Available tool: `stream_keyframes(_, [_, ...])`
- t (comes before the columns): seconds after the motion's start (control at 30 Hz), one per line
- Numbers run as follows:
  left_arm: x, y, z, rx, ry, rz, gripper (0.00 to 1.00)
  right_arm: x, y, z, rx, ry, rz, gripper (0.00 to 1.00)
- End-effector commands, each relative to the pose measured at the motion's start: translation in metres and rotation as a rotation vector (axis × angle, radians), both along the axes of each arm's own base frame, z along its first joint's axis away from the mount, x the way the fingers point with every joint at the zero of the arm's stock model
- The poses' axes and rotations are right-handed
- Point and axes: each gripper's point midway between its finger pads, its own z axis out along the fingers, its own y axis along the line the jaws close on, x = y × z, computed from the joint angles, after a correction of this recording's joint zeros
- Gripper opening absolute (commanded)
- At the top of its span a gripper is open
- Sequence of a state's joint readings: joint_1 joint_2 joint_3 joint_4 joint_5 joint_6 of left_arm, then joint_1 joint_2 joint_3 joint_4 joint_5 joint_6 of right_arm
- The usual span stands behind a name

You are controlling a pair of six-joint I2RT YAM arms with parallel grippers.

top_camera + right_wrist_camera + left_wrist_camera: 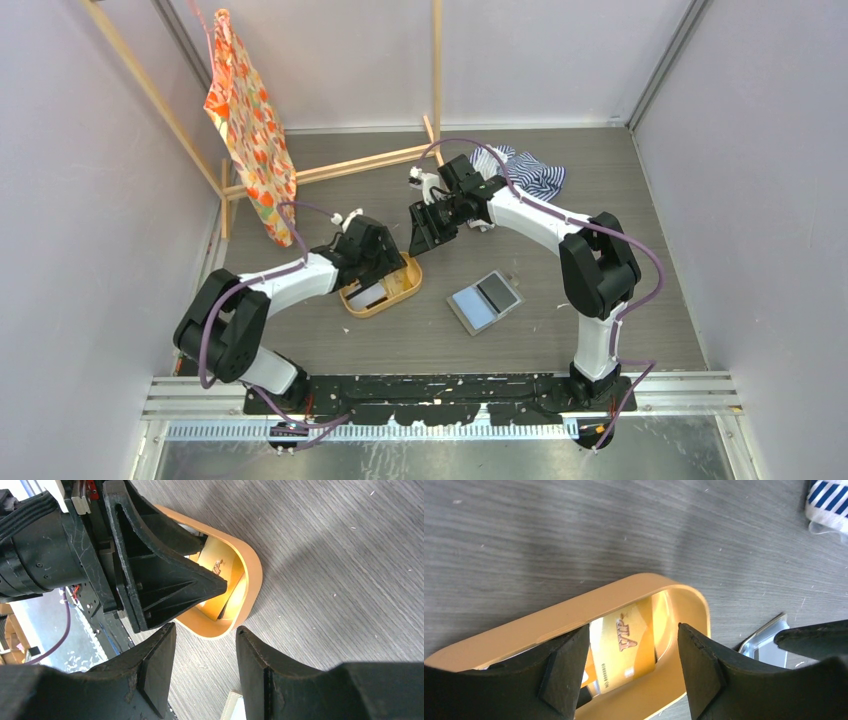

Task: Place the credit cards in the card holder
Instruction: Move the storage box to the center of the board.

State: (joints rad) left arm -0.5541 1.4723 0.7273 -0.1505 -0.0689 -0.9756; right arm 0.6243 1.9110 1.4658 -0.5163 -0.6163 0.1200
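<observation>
An orange-tan credit card (626,642) marked VIP lies tilted in the oval orange tray (574,612), with other cards partly hidden beneath it. My left gripper (634,627) hangs open just above that tray, the gold card showing between its fingers but not pinched. From above, the left gripper (375,262) covers the tray's (403,288) far half. The right gripper (428,228) is open and empty, hovering beyond the tray's far end. The card holder (484,301) lies unfolded flat to the tray's right, one half pale, one dark.
A blue-striped white cloth (525,170) lies at the back. An orange patterned cloth (245,125) hangs on a wooden frame (360,162) at the back left. The right wrist view shows the left gripper (160,575) close in front of my right gripper (206,627).
</observation>
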Motion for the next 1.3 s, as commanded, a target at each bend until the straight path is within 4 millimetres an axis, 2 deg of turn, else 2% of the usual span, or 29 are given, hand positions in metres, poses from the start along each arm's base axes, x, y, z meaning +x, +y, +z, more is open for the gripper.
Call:
stream_keyframes(0.0, [-0.008, 0.027, -0.039, 0.138, 0.051, 0.015, 0.68, 0.002, 0.003, 0.018, 0.049, -0.038, 0.009, 0.53])
stream_keyframes(0.23, [-0.005, 0.039, -0.038, 0.190, 0.029, 0.063, 0.70, 0.001, 0.003, 0.011, 0.044, -0.029, 0.009, 0.52])
stream_keyframes(0.4, [-0.010, 0.046, -0.034, 0.228, -0.014, 0.085, 0.77, 0.001, 0.004, 0.003, 0.036, -0.023, 0.003, 0.52])
stream_keyframes(0.6, [-0.017, 0.040, -0.044, 0.210, 0.012, 0.062, 0.78, -0.003, 0.009, -0.006, 0.025, -0.011, 0.003, 0.52])
stream_keyframes(0.73, [-0.014, 0.036, -0.044, 0.208, -0.004, 0.028, 0.77, -0.002, 0.008, -0.006, 0.020, -0.016, -0.001, 0.52])
stream_keyframes(0.93, [-0.009, 0.039, -0.022, 0.279, -0.083, -0.098, 0.77, -0.003, 0.008, -0.005, 0.022, -0.016, 0.003, 0.53])
stream_keyframes(1.27, [-0.020, 0.059, 0.027, 0.354, -0.209, -0.198, 0.75, -0.006, 0.009, 0.002, 0.036, -0.031, 0.036, 0.53])
